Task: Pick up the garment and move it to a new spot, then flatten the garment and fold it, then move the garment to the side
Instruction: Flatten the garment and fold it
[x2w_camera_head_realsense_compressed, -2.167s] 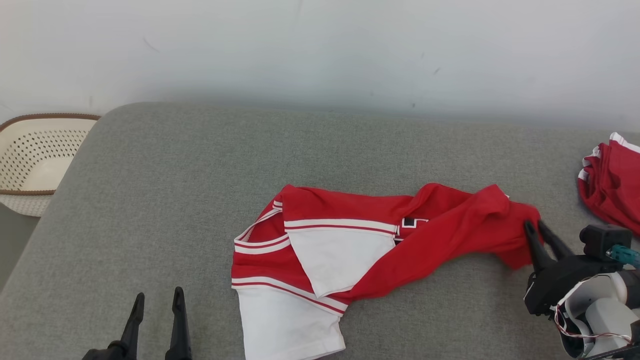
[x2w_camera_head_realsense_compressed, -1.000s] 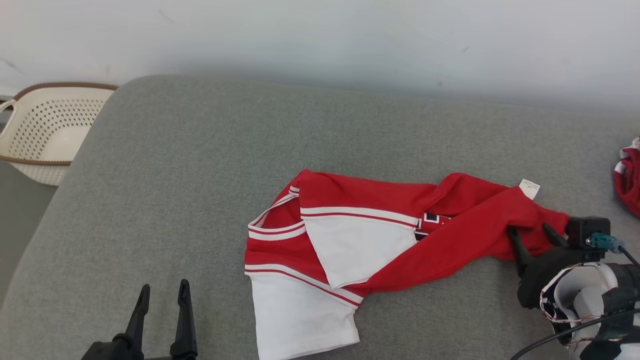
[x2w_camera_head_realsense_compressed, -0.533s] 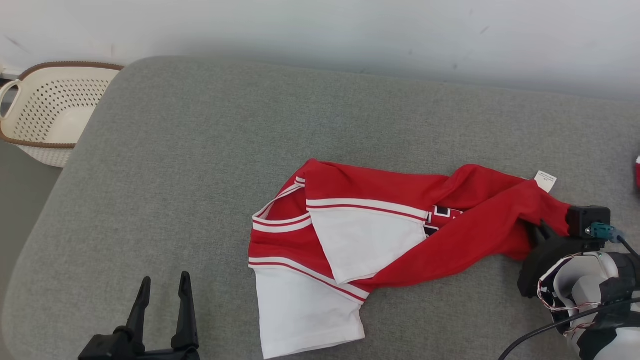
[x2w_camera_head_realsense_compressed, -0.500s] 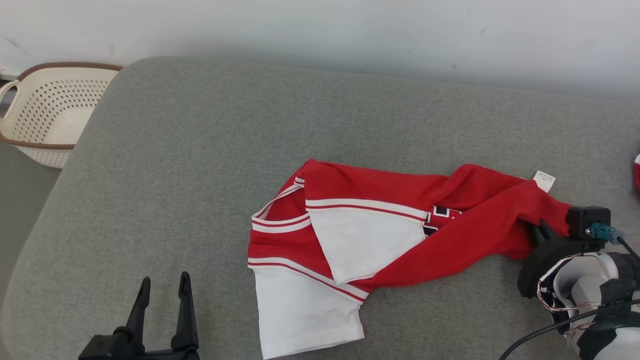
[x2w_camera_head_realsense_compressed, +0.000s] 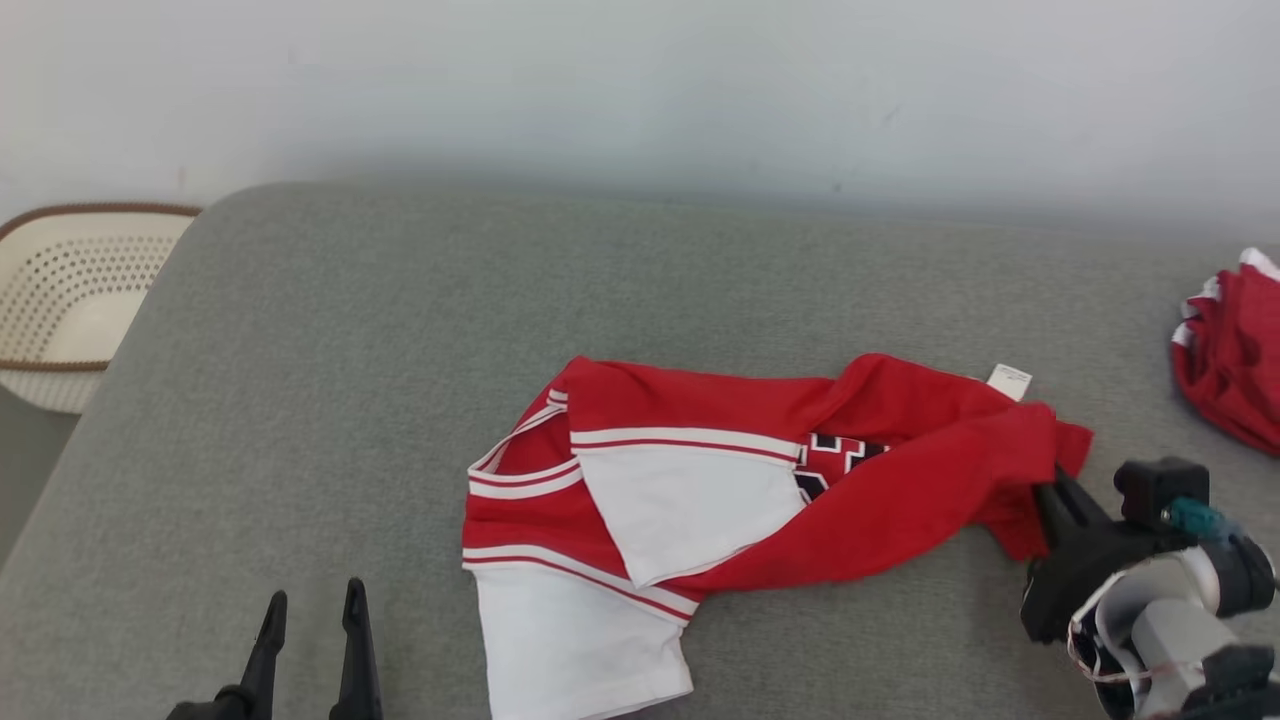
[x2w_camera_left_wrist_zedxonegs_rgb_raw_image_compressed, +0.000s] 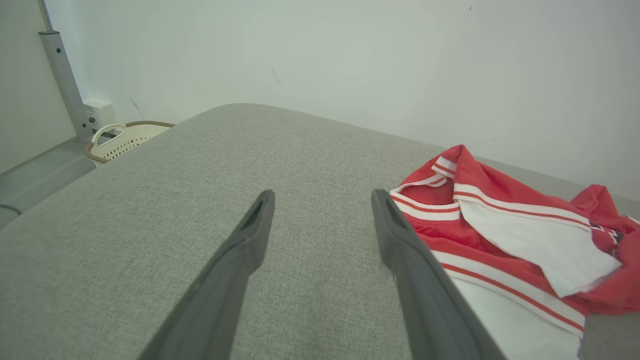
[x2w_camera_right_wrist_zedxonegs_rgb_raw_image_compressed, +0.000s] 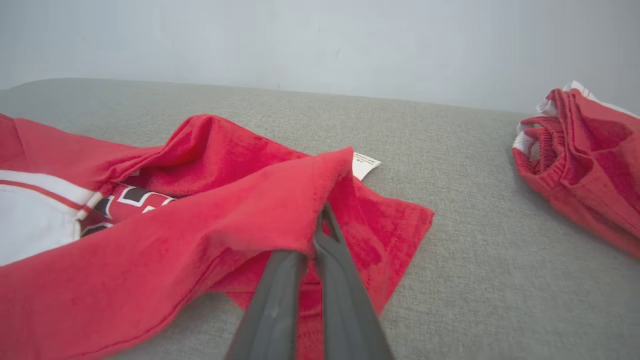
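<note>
Right pincer (x2w_camera_head_realsense_compressed: 1048, 492): clenching the garment (x2w_camera_head_realsense_compressed: 880, 505) at its red end; drawing it low toward the front is advisable, spreading the garment; Left pincer (x2w_camera_head_realsense_compressed: 315, 595): idling released, apart from garment

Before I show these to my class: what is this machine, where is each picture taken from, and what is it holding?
It is a wheeled robot with two arms, each ending in a two-fingered gripper. One picture looks down from its head; the others look along each wrist's fingers. On the grey surface lies a red-and-white shirt, a second red garment far right, a basket off the left edge. The right gripper is shut on the shirt's edge; the left gripper is open and empty.
</note>
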